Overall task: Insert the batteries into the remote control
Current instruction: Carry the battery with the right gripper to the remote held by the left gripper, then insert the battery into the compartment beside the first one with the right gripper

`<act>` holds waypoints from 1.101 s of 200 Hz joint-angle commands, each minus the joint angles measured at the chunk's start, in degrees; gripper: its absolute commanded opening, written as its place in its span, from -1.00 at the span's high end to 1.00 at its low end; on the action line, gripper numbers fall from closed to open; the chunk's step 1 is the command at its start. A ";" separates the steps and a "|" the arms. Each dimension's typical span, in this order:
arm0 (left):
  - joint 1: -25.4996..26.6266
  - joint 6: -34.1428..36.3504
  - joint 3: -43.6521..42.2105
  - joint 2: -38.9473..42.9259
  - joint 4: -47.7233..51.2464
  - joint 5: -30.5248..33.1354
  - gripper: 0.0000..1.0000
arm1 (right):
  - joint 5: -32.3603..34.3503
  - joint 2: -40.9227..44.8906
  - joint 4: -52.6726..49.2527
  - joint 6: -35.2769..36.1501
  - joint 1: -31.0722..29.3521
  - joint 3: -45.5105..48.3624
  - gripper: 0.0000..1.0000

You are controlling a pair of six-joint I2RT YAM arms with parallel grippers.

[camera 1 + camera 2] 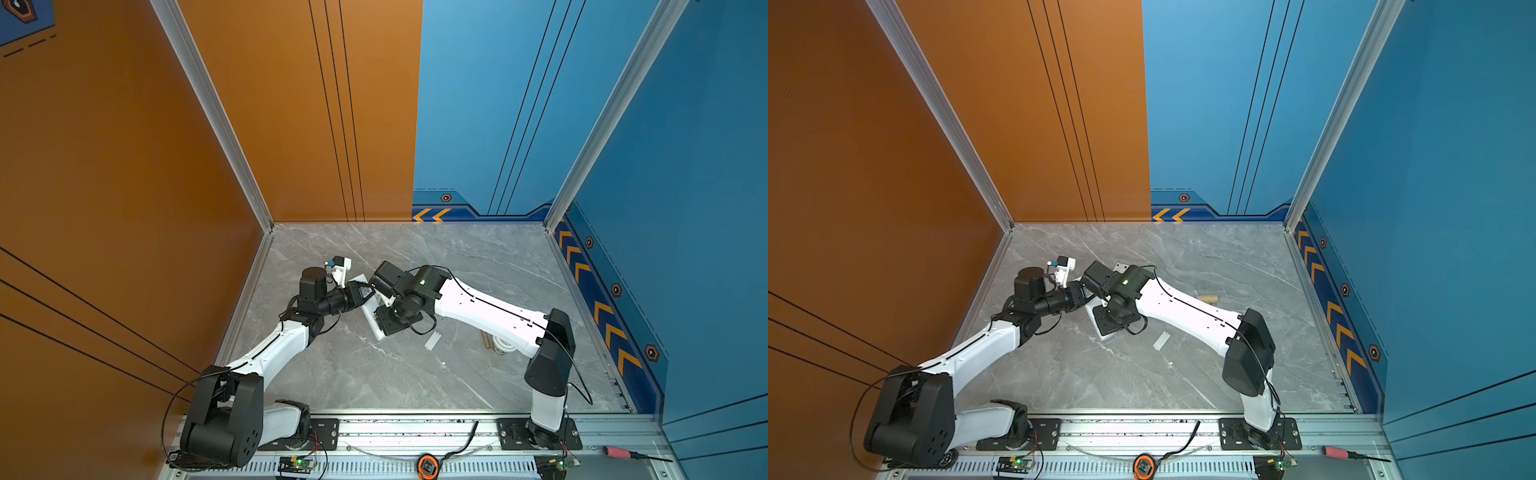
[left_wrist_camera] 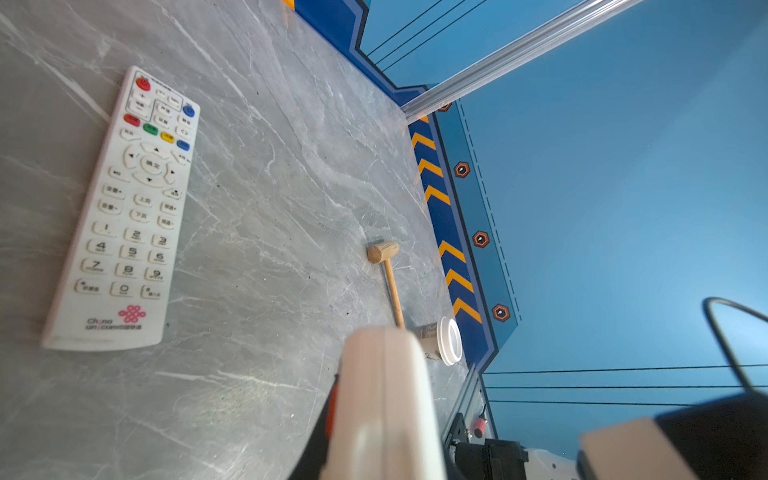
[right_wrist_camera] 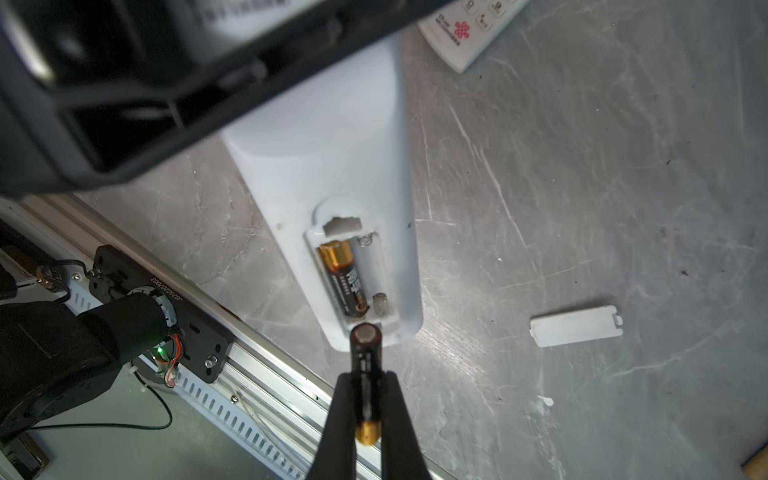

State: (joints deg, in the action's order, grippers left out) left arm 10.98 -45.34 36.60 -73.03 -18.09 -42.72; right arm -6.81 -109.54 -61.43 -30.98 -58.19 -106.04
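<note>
While my right gripper (image 3: 368, 380) is pinching a battery (image 3: 365, 357) lengthwise between its fingers, I am holding that battery just short of the near end of the remote (image 3: 332, 166), its flat end facing the open compartment. My left gripper (image 1: 365, 293) is pressed together on the remote's far end, as far as I am able to judge from both top views; the wrist views are blurring the fingers themselves.

I am counting the job as roughly half done on this remote. It is being held back up above the table (image 3: 582, 166) with one battery (image 3: 343, 278) already sitting in one bay. Beside it, the other bay (image 3: 372, 270) is showing bare plastic, a spring (image 3: 365, 240) at its far end and a flat contact at the near end. The cover (image 3: 575, 326) is lying on the table well apart from the remote.

What I am judging to be left: lowering my battery into the empty bay and pressing it down flat, its flat end against the spring. Closing the cover may be following, though the task is not asking for it.

A second remote (image 2: 124, 208) is lying face up nearby, so I am unable to tell whether it is loaded. I am seeing no other batteries anywhere.
</note>
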 commanded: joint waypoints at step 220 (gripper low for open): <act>2.45 -3.04 0.47 0.49 -4.24 -8.11 1.00 | 3.26 -5.95 -7.23 2.58 0.71 -8.10 1.00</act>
State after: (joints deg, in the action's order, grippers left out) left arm 12.19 -47.64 36.56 -73.03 -20.36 -46.83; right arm -5.78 -113.80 -66.43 -29.78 -57.84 -112.44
